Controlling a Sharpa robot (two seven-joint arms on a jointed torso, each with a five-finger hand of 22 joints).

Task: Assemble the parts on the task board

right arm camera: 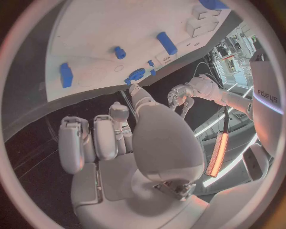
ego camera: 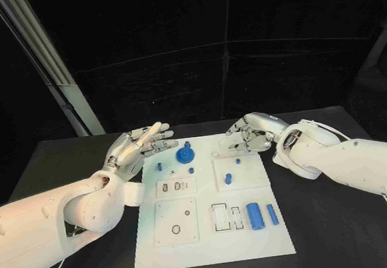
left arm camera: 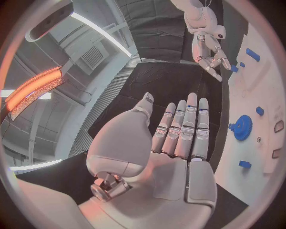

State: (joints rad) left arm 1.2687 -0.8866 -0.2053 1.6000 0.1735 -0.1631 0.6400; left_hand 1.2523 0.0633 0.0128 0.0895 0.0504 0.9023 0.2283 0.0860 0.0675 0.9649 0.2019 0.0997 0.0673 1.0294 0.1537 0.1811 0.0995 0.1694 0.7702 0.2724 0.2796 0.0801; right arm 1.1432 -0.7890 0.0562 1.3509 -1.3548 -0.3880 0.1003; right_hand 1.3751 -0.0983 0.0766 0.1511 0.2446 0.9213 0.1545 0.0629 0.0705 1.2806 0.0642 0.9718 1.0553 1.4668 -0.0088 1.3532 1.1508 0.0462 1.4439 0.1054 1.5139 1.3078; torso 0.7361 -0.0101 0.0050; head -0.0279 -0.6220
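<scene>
Two hands hovered at the far end of the task board (ego camera: 215, 248), and we saw neither one holding anything. On the left, the left hand (ego camera: 143, 144) sat over the board's far left corner, palm sideways, fingers (left arm camera: 192, 125) stretched out straight and side by side; we caught the same flat, bare palm in its wrist view. Just beside those fingertips stood the blue gear (ego camera: 185, 154), free of any touch, with small blue pegs (ego camera: 159, 167) near it on the white plate. Moving toward the middle, we spotted a short blue pin (ego camera: 226, 179) on a raised square, and nearer the robot a fat blue cylinder (ego camera: 254, 215) lying next to a slimmer blue rod (ego camera: 272, 213). Over on the right, the right hand (ego camera: 247, 136) hung at the board's far right corner, fingers (right arm camera: 95, 140) curled in loosely toward the palm, gripping nothing we could see.
</scene>
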